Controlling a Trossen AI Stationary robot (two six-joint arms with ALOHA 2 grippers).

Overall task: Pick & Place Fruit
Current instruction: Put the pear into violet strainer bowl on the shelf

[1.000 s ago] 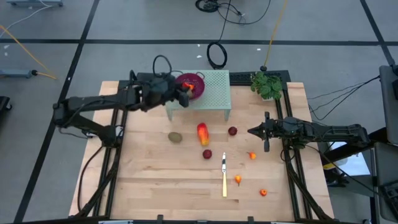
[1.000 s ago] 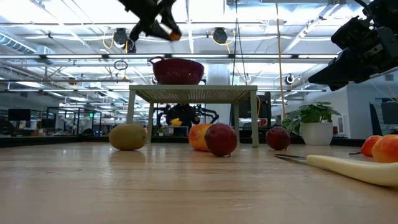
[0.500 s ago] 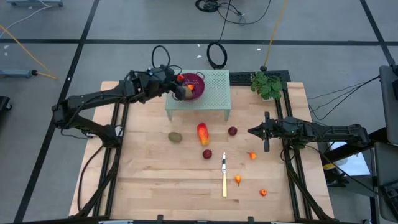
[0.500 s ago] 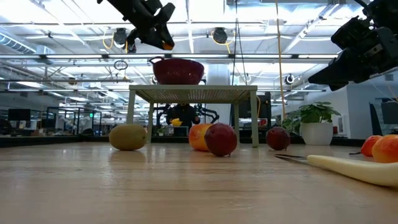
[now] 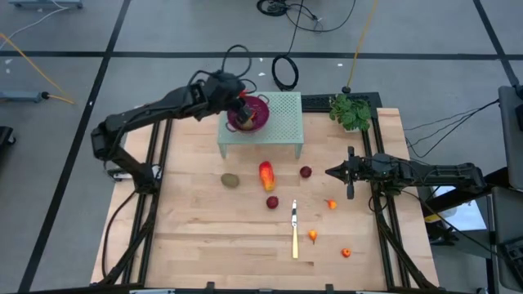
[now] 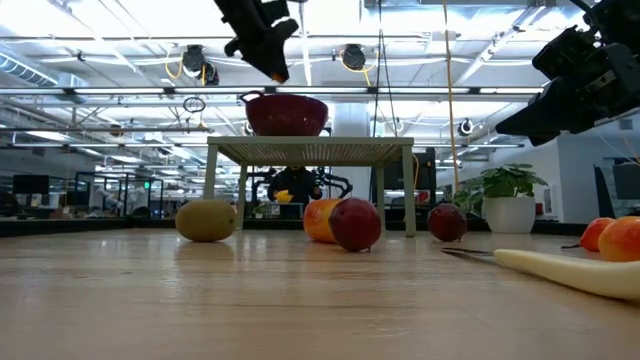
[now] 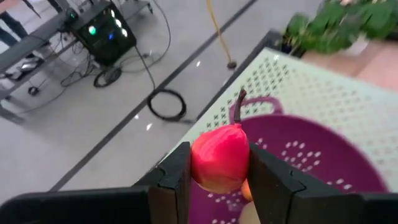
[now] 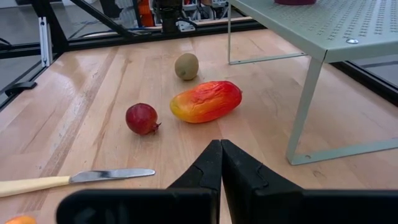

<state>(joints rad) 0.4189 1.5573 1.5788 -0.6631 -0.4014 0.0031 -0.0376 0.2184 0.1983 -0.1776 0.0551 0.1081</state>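
I am watching the left gripper (image 7: 219, 171) hanging over the purple colander (image 5: 250, 114), which is sitting on the pale green perforated stand (image 5: 282, 118) at the far side of the desk (image 5: 196, 237). Its fingers (image 7: 175, 177) are standing partly apart and are clamping a red, pear-like fruit (image 7: 220, 158) between them, stem pointing away from the wrist; something orange is showing just under it, and I cannot tell what. In the low view this gripper (image 6: 272, 55) is sitting above the colander's (image 6: 286, 112) rim, not touching it.

The right gripper (image 8: 221, 163) is waiting over the desk's right side with its fingers pressed together and holding nothing.

On the desk, the brown-green oval (image 5: 230, 180) is lying near the red-orange oblong (image 5: 266, 175), with two dark red balls (image 5: 305, 172) (image 5: 272, 202) close by. Small orange pieces (image 5: 331, 204) (image 5: 312, 236) (image 5: 346, 252) are lying near the yellow-handled knife (image 5: 294, 235).
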